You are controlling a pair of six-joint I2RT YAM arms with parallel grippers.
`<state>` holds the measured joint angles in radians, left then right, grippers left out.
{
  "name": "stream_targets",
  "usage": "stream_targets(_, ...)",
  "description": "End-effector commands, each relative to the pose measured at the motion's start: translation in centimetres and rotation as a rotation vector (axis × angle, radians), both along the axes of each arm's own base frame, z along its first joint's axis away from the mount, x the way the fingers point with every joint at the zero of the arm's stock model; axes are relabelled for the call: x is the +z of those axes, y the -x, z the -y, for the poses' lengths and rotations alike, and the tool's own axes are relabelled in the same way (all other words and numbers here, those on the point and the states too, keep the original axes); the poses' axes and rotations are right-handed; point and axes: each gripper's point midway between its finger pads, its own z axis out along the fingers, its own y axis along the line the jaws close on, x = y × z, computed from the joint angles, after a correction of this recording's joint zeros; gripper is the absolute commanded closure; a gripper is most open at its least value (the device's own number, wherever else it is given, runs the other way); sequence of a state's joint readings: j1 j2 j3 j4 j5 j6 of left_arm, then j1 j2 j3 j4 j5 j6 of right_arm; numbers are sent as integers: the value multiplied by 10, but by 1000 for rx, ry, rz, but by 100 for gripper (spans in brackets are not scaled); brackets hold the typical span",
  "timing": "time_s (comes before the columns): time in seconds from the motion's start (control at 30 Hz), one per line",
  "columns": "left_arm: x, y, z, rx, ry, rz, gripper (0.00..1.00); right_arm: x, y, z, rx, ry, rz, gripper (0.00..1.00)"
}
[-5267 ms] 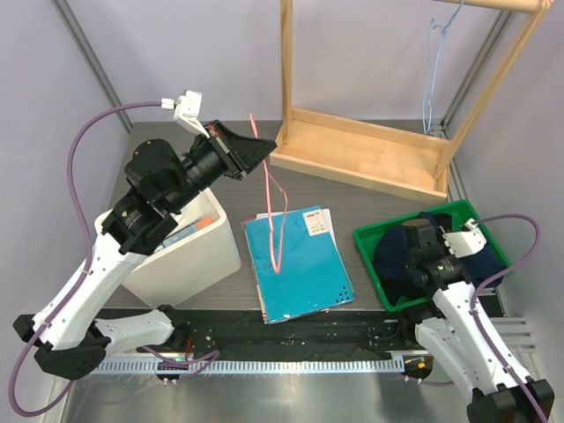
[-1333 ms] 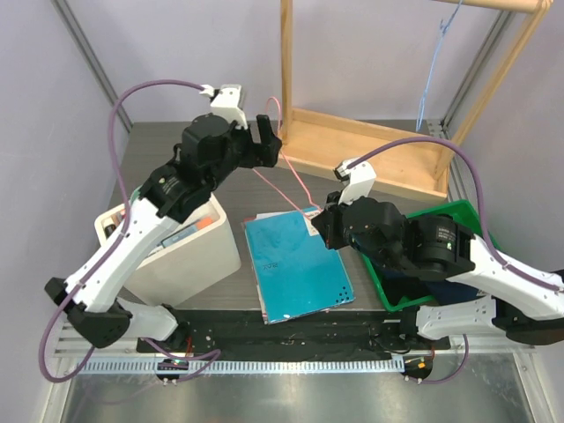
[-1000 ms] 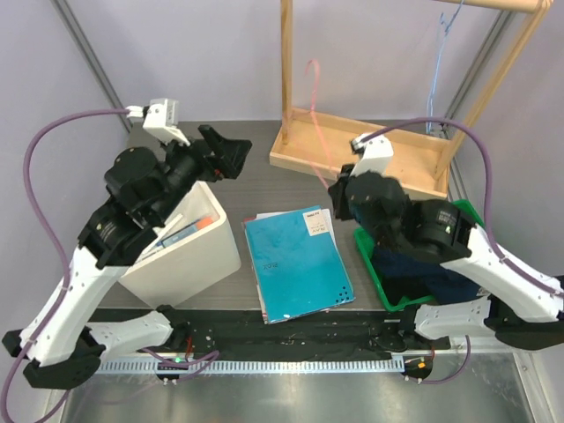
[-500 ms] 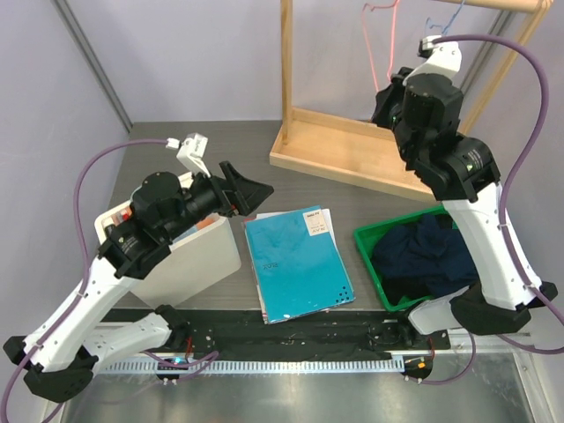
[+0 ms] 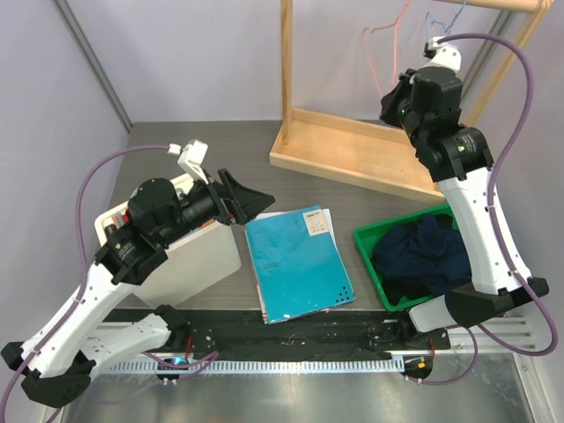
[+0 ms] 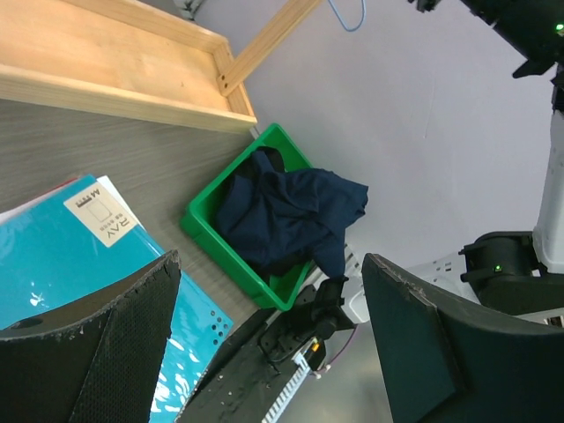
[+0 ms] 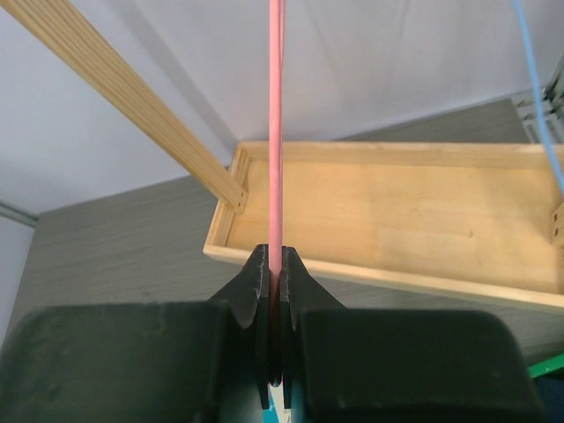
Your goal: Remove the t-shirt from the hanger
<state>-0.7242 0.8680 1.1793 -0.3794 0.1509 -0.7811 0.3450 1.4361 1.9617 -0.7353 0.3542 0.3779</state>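
Note:
The dark navy t-shirt [image 5: 421, 262] lies crumpled in the green bin [image 5: 368, 240], off any hanger; the left wrist view shows the t-shirt [image 6: 286, 210] in the bin [image 6: 204, 227] as well. The bare pink hanger [image 5: 381, 55] hangs high beside the rack's top rail, and my right gripper [image 5: 393, 93] is shut on its lower wire. In the right wrist view the pink wire [image 7: 276, 123] runs up from the shut gripper [image 7: 275, 257]. My left gripper [image 5: 256, 201] hovers open and empty over the table next to the white box, its fingers [image 6: 97, 348] wide apart.
A wooden rack [image 5: 357, 152] stands at the back, with a blue hanger [image 5: 438, 21] on its rail. A teal folder [image 5: 295, 263] lies mid-table. A white box [image 5: 196, 264] with items inside sits at the left under my left arm.
My right arm carried the pink hanger from over the table up to the rack's top rail. My left arm drew back and lowered toward the white box.

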Motion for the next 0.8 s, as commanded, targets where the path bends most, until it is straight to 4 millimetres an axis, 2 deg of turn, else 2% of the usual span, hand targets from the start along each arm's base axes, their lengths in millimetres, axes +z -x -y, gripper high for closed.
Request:
stream_targets(0.0,5,6,6,-49,41,16,17,-1,3,-12,59,-54,31,99)
stream_targets(0.03,5,6,6,-49,42,17,17,-15,2,-12,59,-45,6,99)
stream_targets(0.17,1,6,8,-55,41,13,17,-39,0,-14,63,-28,-39,99)
stream_targets(0.33,-1,5,12,-72,39,4,17,-51,0,-13,64,-8,-46,99)
stream_targets(0.43,-2,7,16,-91,44,-5,17,-49,-3,-10,49,8,-40,99)
stream_targets(0.63,-6,9,20,-111,58,-22,17,-41,7,-8,57,10,-44,61)
stream_targets(0.67,-6,9,19,-111,64,-24,17,-37,14,-7,63,6,-35,55)
stream_targets(0.73,-7,10,21,-120,65,-28,17,-40,23,-5,75,11,-55,50)
stream_targets(0.77,-8,9,22,-121,67,-33,17,-35,33,-6,95,-3,-47,43)
